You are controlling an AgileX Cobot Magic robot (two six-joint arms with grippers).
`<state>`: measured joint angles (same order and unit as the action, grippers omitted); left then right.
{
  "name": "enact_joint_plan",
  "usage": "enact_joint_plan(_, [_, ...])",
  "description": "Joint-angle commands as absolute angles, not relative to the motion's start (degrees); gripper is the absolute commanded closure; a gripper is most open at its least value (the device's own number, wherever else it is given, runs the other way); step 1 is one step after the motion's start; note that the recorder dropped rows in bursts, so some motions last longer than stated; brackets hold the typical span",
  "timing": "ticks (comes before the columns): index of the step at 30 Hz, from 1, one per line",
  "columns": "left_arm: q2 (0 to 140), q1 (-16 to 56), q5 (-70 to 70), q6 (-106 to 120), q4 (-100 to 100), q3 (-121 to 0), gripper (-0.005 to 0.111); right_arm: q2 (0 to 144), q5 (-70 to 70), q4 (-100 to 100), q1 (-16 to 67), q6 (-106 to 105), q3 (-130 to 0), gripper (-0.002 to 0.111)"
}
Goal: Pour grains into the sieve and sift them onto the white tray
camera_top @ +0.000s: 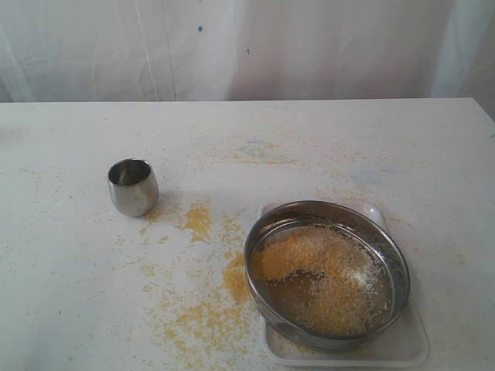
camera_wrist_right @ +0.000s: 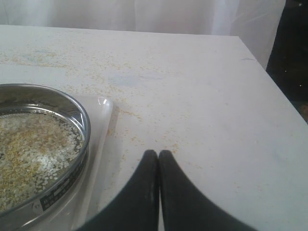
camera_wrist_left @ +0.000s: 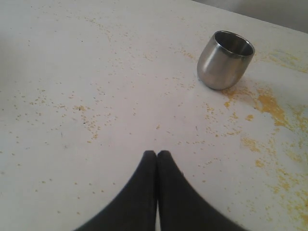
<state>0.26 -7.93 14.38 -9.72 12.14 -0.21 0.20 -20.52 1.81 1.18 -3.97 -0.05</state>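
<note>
The round steel sieve [camera_top: 327, 274] rests on the white tray [camera_top: 402, 348] at the front right of the table. Yellow and whitish grains [camera_top: 325, 278] lie on its mesh. In the right wrist view the sieve [camera_wrist_right: 72, 113] and tray [camera_wrist_right: 103, 120] lie beside my right gripper [camera_wrist_right: 158, 153], which is shut and empty over bare table. A small shiny steel cup [camera_top: 133, 186] stands upright at the left. My left gripper [camera_wrist_left: 157, 154] is shut with nothing in it, some way short of the cup [camera_wrist_left: 224, 60]. Neither gripper shows in the exterior view.
Spilled yellow grains [camera_top: 205, 297] are scattered over the white table between the cup and the sieve. The table's right edge [camera_wrist_right: 274, 82] runs well to the right of the right gripper. A white curtain hangs behind the table.
</note>
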Motion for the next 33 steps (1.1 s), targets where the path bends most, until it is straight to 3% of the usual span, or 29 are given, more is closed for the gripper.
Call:
enact_joint_plan(1, [0.0,-7.9,14.6,-10.2,12.1,0.0,0.107,0.0,-20.1,10.0,1.3,-14.2,0.0,0.108])
enact_joint_plan(7, [0.0,-7.9,14.6,-10.2,12.1,0.0,0.107,0.0,-7.1,23.9,1.3,-25.0,0.0,0.108])
enact_joint_plan(12, [0.0,-7.9,14.6,-10.2,12.1,0.0,0.107,0.0,21.8,17.9,1.4,-6.5,0.0,0.108])
enact_joint_plan(17, [0.0,-7.9,14.6,-10.2,12.1,0.0,0.107,0.0,60.3,10.2,1.4,-0.3,-0.9,0.108])
enact_joint_plan(21, [0.0,-7.9,14.6,-10.2,12.1,0.0,0.107,0.0,69.9,-5.5,1.4,6.7,-8.6,0.108])
enact_joint_plan(25, [0.0,-7.9,14.6,-10.2,12.1,0.0,0.107,0.0,62.1,-11.8,1.4,6.0,-16.4,0.108])
enact_joint_plan(33, [0.0,-7.9,14.6,-10.2,12.1,0.0,0.107,5.7,-2.9,-10.3,1.7,-25.9,-22.2,0.108])
